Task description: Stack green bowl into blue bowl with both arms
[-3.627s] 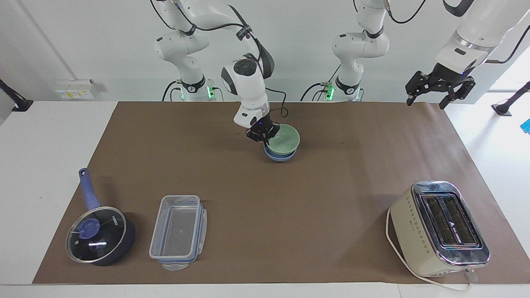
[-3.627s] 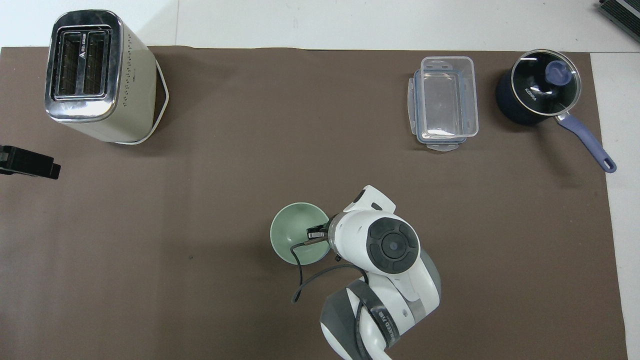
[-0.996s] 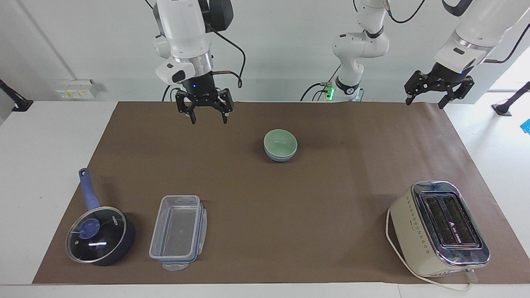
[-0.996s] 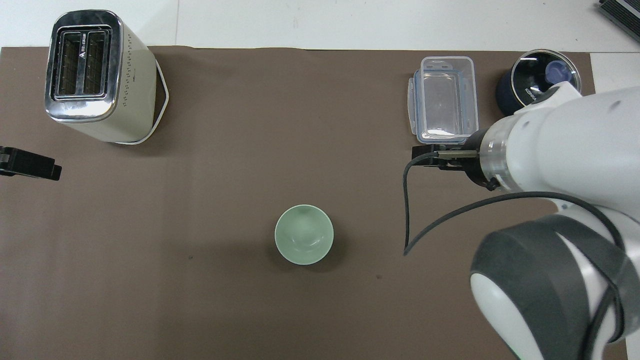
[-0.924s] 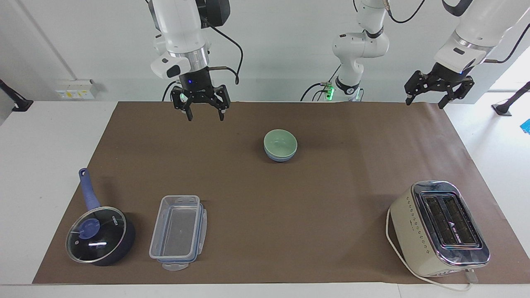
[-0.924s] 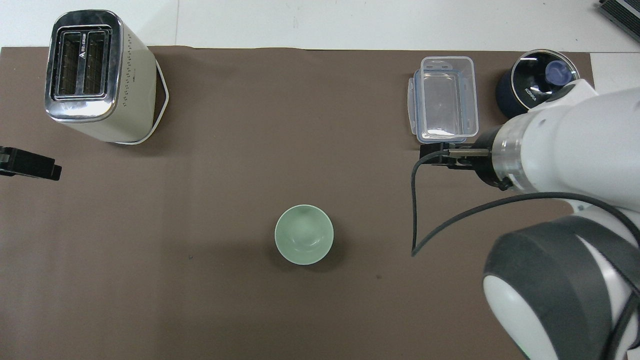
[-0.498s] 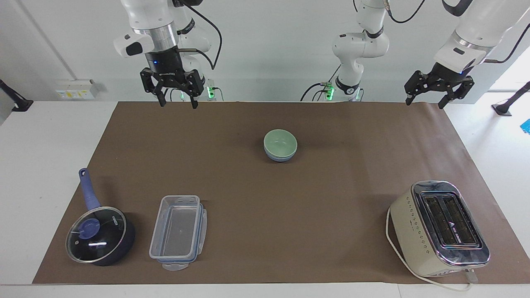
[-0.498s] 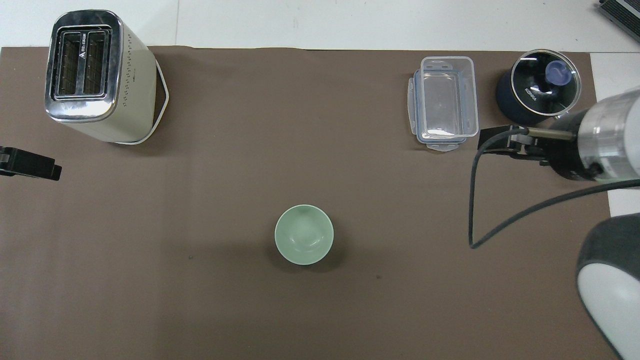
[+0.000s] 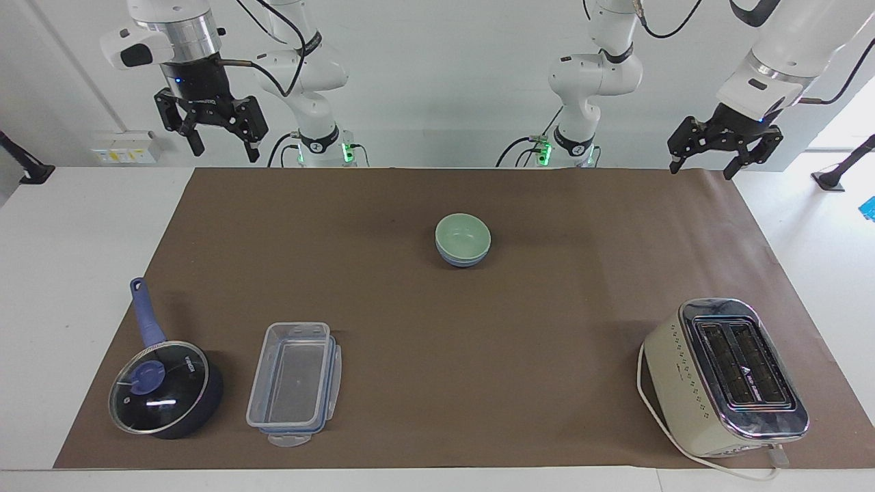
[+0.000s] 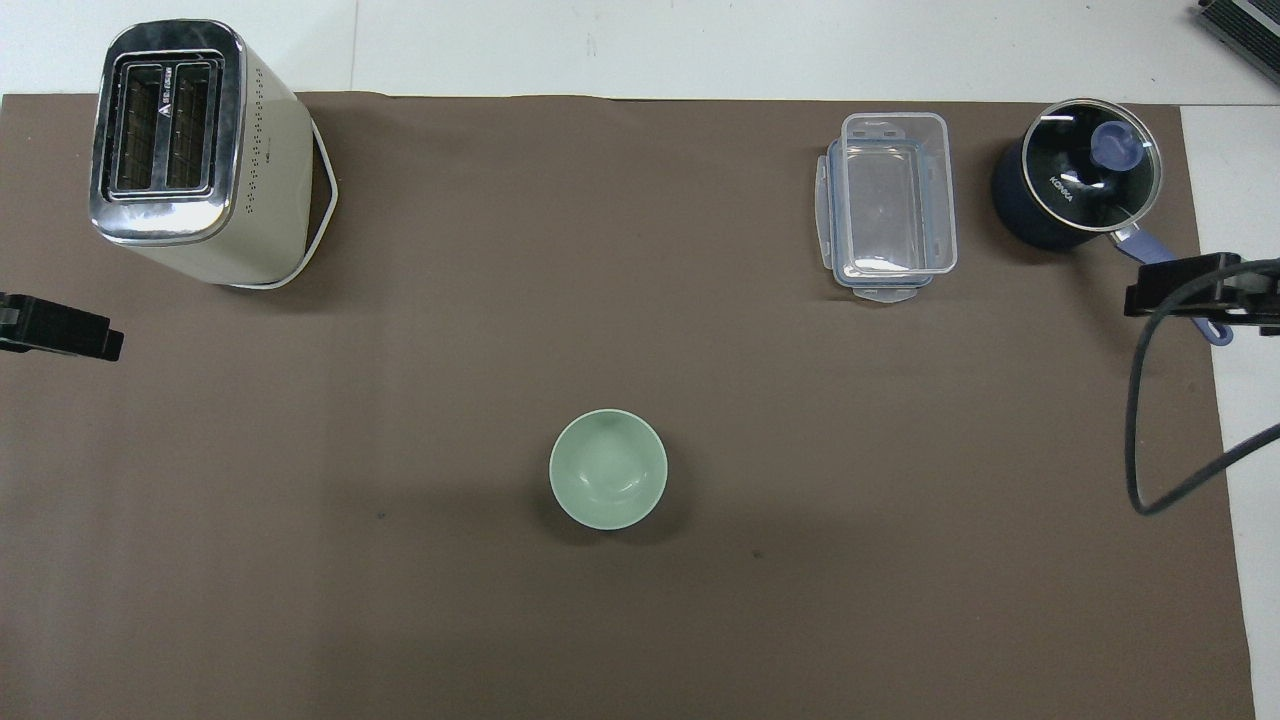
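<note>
A: Two arms first. Status?
B: Right tool (image 9: 220, 139) up high, over the desk (image 9: 424, 321) corner at the right arm's end, fingers apart, holding nothing. Left tool (image 9: 708, 160) up over the corner at the left arm's end, fingers apart too, empty.
A: Next largest?
B: Toaster (image 9: 724, 377), farthest from robots, left arm's end. Then saucepan w/ glass lid (image 9: 160, 386) and clear container (image 9: 294, 383), side by side, right arm's end.
A: Smallest items, the bowls?
B: Green bowl (image 9: 463, 236) sits nested in blue bowl (image 9: 465, 260), upright, mid-desk, nearer the robots than all the rest. From overhead only the green shows; blue is hidden under it.
A: Relation to tools?
B: Stack lies between them, well apart from both. Bowls round, so no long axis to align. Neither tool clearly closer.
A: Task progress?
B: Judged complete: green in blue, nothing gripped. No further grasp seems needed.
</note>
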`<state>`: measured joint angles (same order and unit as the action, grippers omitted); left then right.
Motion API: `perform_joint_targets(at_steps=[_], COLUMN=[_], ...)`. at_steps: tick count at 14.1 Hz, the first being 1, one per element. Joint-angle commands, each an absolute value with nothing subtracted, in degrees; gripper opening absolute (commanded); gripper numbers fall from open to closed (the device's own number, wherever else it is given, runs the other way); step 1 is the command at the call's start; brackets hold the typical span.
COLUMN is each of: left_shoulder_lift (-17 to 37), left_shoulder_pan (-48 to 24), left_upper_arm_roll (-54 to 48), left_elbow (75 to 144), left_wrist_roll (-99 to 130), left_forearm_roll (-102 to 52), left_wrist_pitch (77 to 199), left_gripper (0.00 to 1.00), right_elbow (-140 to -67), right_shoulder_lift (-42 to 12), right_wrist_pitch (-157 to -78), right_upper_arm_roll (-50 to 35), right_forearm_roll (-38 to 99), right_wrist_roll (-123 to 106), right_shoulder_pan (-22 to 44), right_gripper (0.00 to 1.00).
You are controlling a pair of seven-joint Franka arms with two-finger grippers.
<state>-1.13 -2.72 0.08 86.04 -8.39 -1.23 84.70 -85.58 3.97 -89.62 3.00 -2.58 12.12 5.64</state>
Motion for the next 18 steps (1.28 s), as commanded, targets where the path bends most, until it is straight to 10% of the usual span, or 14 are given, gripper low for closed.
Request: perform_joint_targets(at_steps=[1, 18], left_shoulder_lift=[-2.72, -2.72], left_shoulder_pan=[-2.11, -2.29], left_upper_arm_roll=[-0.26, -0.26], left_elbow=[88.07, 88.07], left_wrist_roll=[-8.96, -8.96], left_forearm_roll=[-1.93, -1.93], left_wrist_pitch=[85.43, 85.52], left_gripper=[1.0, 1.0], right_elbow=[-86.74, -91.23], right_shoulder_lift=[4.83, 6.5], right_wrist_pitch=[-88.68, -84.81], right_upper_arm_roll=[4.22, 4.83], right_forearm_roll=[-2.9, -1.41], right_wrist_roll=[10.46, 2.37], right_shoulder_pan=[4.93, 2.99], right_gripper=[1.0, 1.0])
